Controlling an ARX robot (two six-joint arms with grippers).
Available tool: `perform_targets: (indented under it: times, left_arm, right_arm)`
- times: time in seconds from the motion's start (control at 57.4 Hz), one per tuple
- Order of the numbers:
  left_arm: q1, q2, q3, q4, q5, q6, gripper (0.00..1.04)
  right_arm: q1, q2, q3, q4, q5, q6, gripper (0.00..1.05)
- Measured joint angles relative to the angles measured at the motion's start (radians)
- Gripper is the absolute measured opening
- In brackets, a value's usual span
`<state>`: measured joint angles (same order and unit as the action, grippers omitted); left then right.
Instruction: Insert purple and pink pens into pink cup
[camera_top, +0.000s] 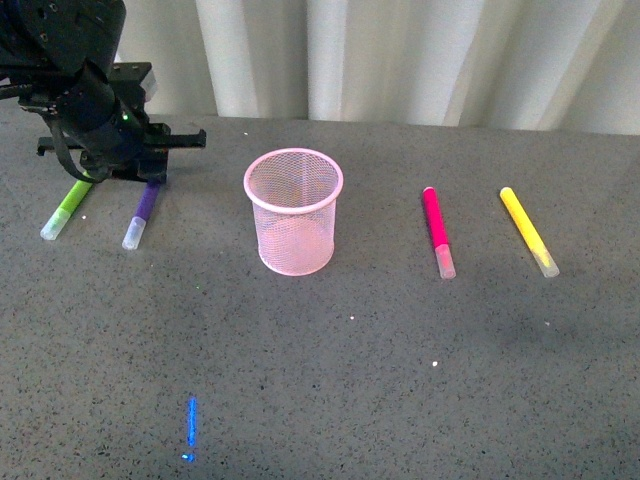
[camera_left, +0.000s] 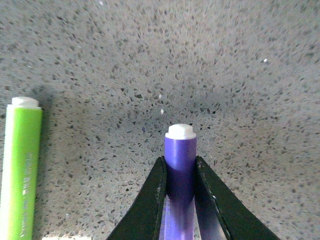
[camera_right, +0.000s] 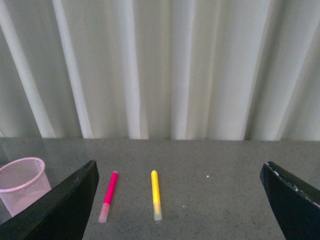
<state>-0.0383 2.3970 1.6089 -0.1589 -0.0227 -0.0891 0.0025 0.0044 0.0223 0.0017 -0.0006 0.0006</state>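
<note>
The purple pen (camera_top: 140, 216) is just coming up off the grey table at the left, clear cap toward the front. My left gripper (camera_top: 152, 176) is on its far end, shut on it; in the left wrist view the two black fingers (camera_left: 150, 200) press the purple barrel (camera_left: 180, 170) from both sides. The pink mesh cup (camera_top: 293, 210) stands upright in the middle, empty. Right of it lies the pink pen (camera_top: 438, 231), also seen in the right wrist view (camera_right: 108, 196) beside the cup (camera_right: 22, 180). My right gripper (camera_right: 180, 200) hangs open above the table, out of the front view.
A lime green marker (camera_top: 65, 210) lies just left of the purple pen, close to my left gripper, and shows in the left wrist view (camera_left: 20, 170). A yellow marker (camera_top: 529, 232) lies right of the pink pen. White curtains hang behind the table's far edge.
</note>
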Motion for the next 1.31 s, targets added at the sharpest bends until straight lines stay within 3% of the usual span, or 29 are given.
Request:
perform_targets:
  times: [0.348,0.592,0.871,1.132,1.306]
  left_arm:
    - [0.019,-0.32,-0.225,0.19,0.021,-0.061,0.13]
    - [0.0,-0.54,-0.479,0.476,0.014,-0.187,0.13]
    - [-0.119,-0.626,-0.647,0.792,-0.054,-0.353,0.13]
    - [-0.266,-0.519,-0.683,1.035,-0.075,-0.425,0.13]
    - [-0.297,-0.437,-0.713,1.175,-0.088,-0.455,0.13]
  right_arm:
    - [0.0,0.0,0.0,0.0,0.0,0.0,0.98]
    - [0.0,0.0,0.0,0.0,0.0,0.0,0.98]
    - [0.0,0.0,0.0,0.0,0.0,0.0,0.98]
    - [0.0,0.0,0.0,0.0,0.0,0.0,0.98]
    - [0.0,0.0,0.0,0.0,0.0,0.0,0.98]
